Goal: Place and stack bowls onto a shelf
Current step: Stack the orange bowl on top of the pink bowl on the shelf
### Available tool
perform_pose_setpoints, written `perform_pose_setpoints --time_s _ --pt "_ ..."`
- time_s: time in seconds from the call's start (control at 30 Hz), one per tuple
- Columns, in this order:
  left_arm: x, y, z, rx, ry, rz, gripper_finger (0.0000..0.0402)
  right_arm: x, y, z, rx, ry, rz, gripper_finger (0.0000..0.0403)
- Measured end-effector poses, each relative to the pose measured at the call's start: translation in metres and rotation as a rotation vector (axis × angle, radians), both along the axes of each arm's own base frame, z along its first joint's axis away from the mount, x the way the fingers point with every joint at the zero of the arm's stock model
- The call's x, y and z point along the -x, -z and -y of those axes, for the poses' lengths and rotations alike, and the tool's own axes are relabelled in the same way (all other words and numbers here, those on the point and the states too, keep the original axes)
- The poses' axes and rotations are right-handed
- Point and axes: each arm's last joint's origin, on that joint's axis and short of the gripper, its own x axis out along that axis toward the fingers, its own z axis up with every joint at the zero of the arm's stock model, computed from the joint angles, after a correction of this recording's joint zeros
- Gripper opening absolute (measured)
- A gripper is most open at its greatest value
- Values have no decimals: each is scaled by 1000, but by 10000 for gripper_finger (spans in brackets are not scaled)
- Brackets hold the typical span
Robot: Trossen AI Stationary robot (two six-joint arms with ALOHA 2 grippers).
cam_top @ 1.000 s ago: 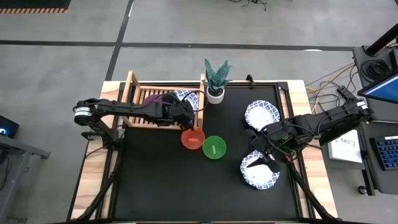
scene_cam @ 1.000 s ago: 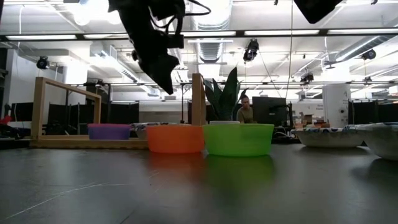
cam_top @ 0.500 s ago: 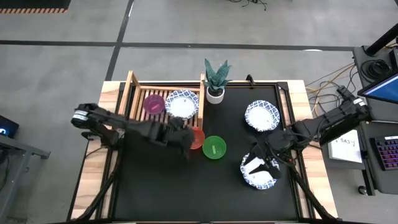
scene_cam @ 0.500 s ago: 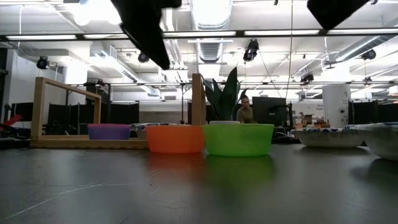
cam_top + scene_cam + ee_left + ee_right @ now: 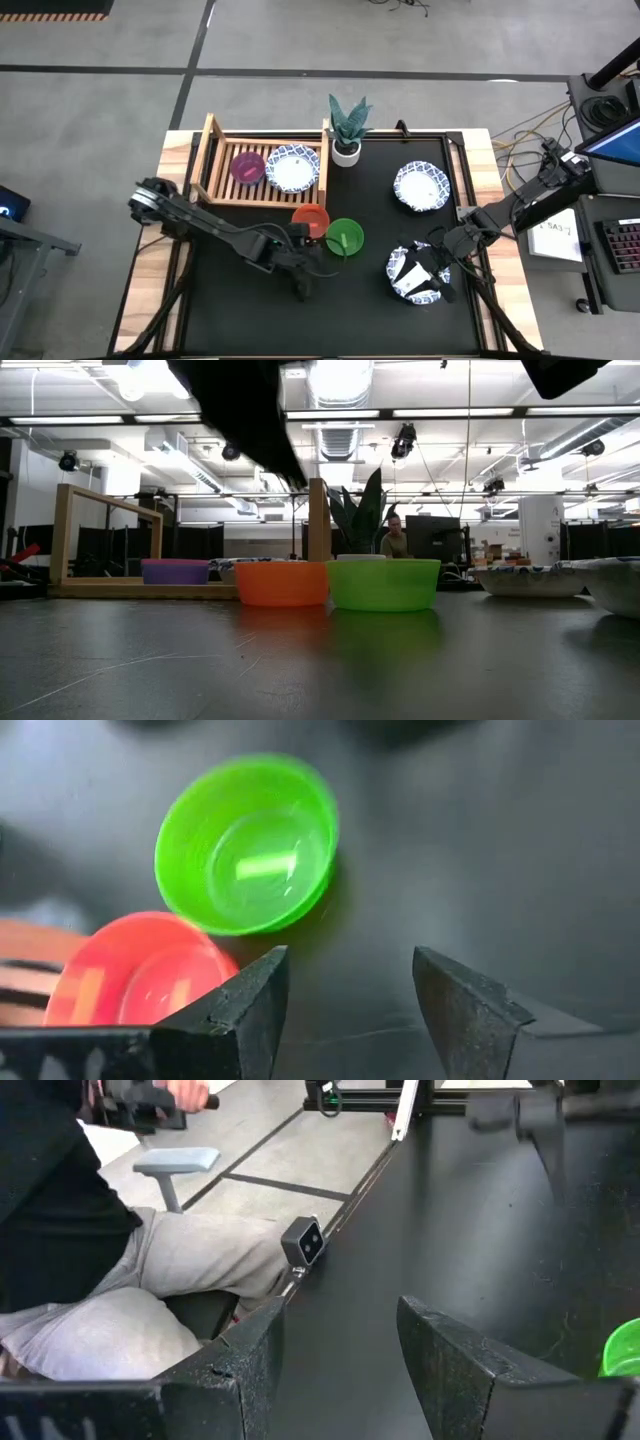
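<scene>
The wooden shelf [image 5: 262, 163] stands at the far left. A magenta bowl [image 5: 247, 166] and a white blue-rimmed bowl [image 5: 293, 168] sit on it side by side. A red bowl [image 5: 311, 218] and a green bowl [image 5: 345, 237] stand on the black mat, and both show in the left wrist view [image 5: 140, 975] [image 5: 248, 842]. Two more white bowls [image 5: 421, 186] [image 5: 410, 277] stand at the right. My left gripper [image 5: 303, 283] [image 5: 350, 970] hangs open and empty above the mat, just near of the red and green bowls. My right gripper [image 5: 436, 278] [image 5: 340, 1315] is open above the nearer white bowl. No blue bowl shows.
A white pot with a green plant [image 5: 347, 128] stands beside the shelf's right rail. A person sits beyond the table's edge in the right wrist view [image 5: 120, 1280]. Bare black mat [image 5: 250, 310] lies toward the near edge.
My left gripper has drawn back from the shelf toward the near edge and to the right, past the red bowl, leaving the white bowl beside the magenta one. My right gripper has shifted a little toward the near edge over the nearer white bowl.
</scene>
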Motion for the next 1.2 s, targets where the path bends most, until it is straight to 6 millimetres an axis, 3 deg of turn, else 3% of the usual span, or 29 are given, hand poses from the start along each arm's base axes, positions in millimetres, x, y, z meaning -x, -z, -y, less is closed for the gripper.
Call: perform_pose_setpoints --time_s 0.2,0.37,0.7,0.93,1.2 --pt "-12 32 -31 -56 -80 -144 182 0 1 0 4 6 -1 183" --pt "-16 41 -53 -65 -136 -203 173 0 1 0 3 7 1 183" --pt "-19 62 -55 -38 -99 -291 121 0 1 0 5 17 5 183" --pt "-18 61 -52 -32 -92 -301 10 0 2 1 6 19 4 183" --pt "-9 28 -31 -37 -63 -351 2 0 2 1 6 20 4 183"
